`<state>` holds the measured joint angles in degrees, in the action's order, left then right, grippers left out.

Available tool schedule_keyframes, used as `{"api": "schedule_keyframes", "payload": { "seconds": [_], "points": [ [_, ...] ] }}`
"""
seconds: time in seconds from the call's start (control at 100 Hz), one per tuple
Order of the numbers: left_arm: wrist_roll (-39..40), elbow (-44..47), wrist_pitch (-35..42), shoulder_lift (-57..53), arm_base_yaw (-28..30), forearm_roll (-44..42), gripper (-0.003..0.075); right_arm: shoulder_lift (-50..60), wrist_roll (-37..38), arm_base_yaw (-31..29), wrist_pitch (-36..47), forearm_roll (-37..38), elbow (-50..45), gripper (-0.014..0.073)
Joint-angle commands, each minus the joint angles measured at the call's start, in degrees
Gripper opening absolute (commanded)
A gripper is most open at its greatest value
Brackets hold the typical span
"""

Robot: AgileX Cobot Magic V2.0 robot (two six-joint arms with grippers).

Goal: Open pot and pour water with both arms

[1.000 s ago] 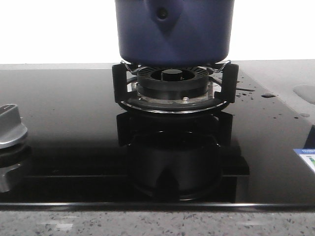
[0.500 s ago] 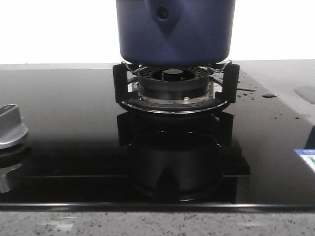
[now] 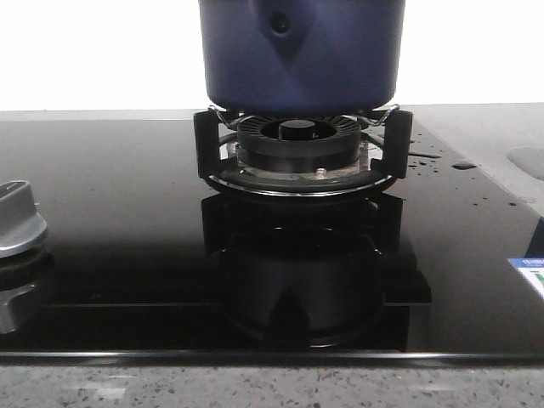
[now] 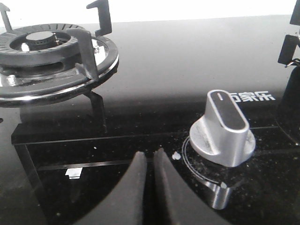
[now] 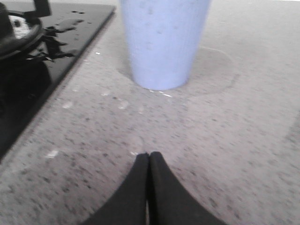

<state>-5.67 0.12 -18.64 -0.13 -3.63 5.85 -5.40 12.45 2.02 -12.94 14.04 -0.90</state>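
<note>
The dark navy-blue pot [image 3: 302, 55] stands on the black burner grate [image 3: 302, 153] at the top middle of the front view; its pointed handle mount with a round rivet faces me, and its top and lid are cut off. Neither gripper shows in the front view. My left gripper [image 4: 149, 157] is shut and empty, low over the black glass hob beside a silver knob [image 4: 224, 129]. My right gripper [image 5: 148, 157] is shut and empty over the speckled grey counter, in front of a pale blue cup [image 5: 164, 40].
A second, bare burner [image 4: 47, 56] stands beyond the left gripper. Water drops lie on the glass [image 3: 429, 157] right of the pot. A silver knob [image 3: 19, 219] sits at the hob's left. The hob's edge [image 5: 56, 89] runs left of the cup.
</note>
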Motion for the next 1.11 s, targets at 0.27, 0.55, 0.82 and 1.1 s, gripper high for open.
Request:
{"api": "schedule_keyframes", "payload": {
  "seconds": [0.27, 0.55, 0.82, 1.1],
  "points": [
    [0.54, 2.6, 2.51, -1.82, 0.06, 0.6, -0.002, 7.05, -8.87, -2.73, -4.97, -7.67, -1.34, -0.0064],
    [0.54, 2.6, 2.51, -1.82, 0.06, 0.6, -0.002, 7.05, -8.87, -2.73, -4.87, -7.67, -1.34, -0.0064],
    [0.54, 2.6, 2.51, -1.82, 0.06, 0.6, -0.002, 7.05, -8.87, -2.73, -4.87, -7.67, -1.34, -0.0064],
    [0.54, 2.6, 2.51, -1.82, 0.06, 0.6, -0.002, 7.05, -8.87, -2.73, -4.87, -7.67, -1.34, -0.0064]
  ]
}}
